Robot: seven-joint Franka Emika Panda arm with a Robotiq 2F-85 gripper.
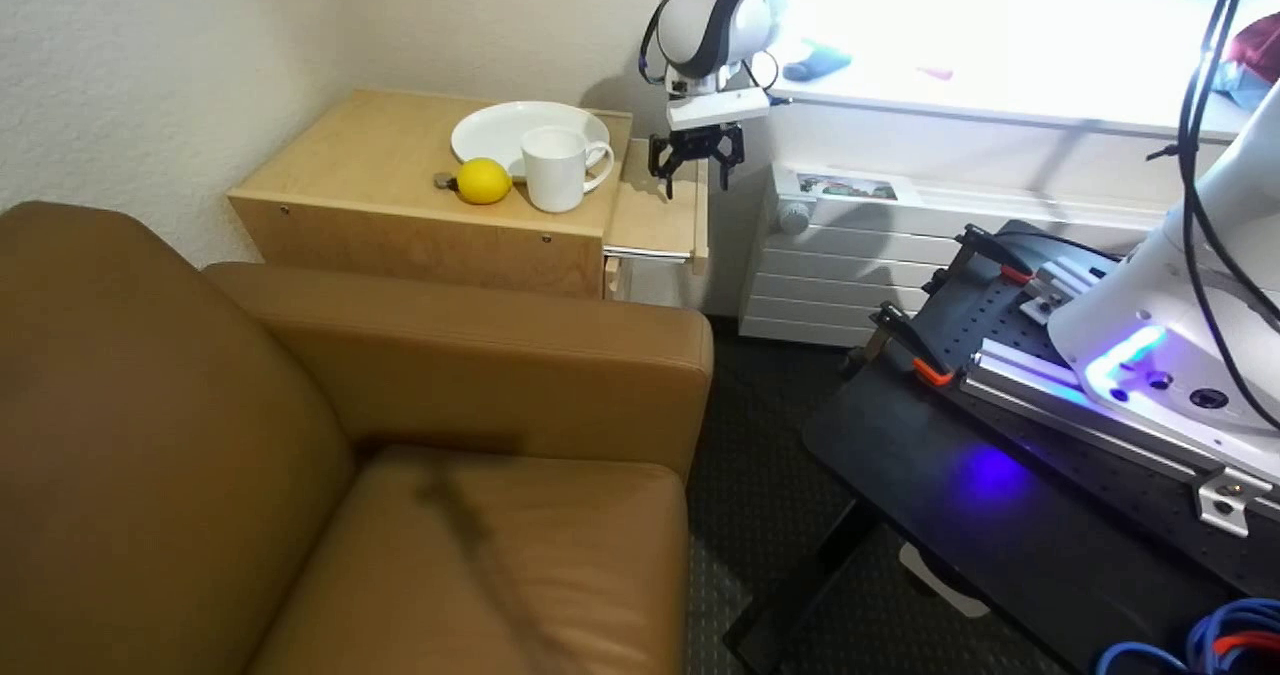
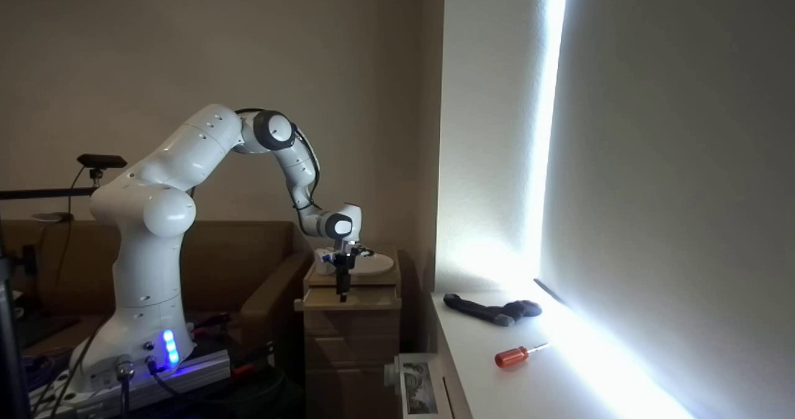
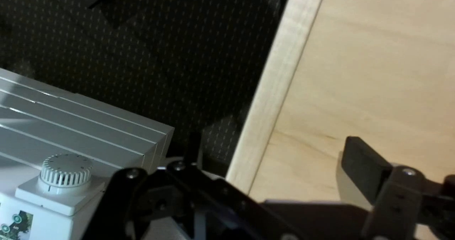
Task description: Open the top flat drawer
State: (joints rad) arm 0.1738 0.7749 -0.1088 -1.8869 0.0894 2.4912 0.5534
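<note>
The top flat drawer point(image 1: 655, 217) sticks out from the light wooden cabinet point(image 1: 390, 155), with its pale tray showing. It also shows in an exterior view point(image 2: 366, 297) and in the wrist view point(image 3: 384, 76), where its pale front strip point(image 3: 273, 87) runs diagonally. My gripper point(image 1: 697, 185) points down over the drawer's front edge, and also shows in an exterior view point(image 2: 343, 296). In the wrist view its fingers point(image 3: 275, 144) are wide apart and nothing is between them but the strip below. One finger is over the tray, the other beyond the strip. Contact cannot be told.
A white plate point(image 1: 490, 125), a white mug point(image 1: 553, 170) and a yellow lemon-like object point(image 1: 483, 182) stand on the cabinet top. A brown sofa point(image 1: 480, 325) is beside the cabinet. A white radiator point(image 1: 850, 255) stands near the drawer front, below the windowsill point(image 2: 459, 351).
</note>
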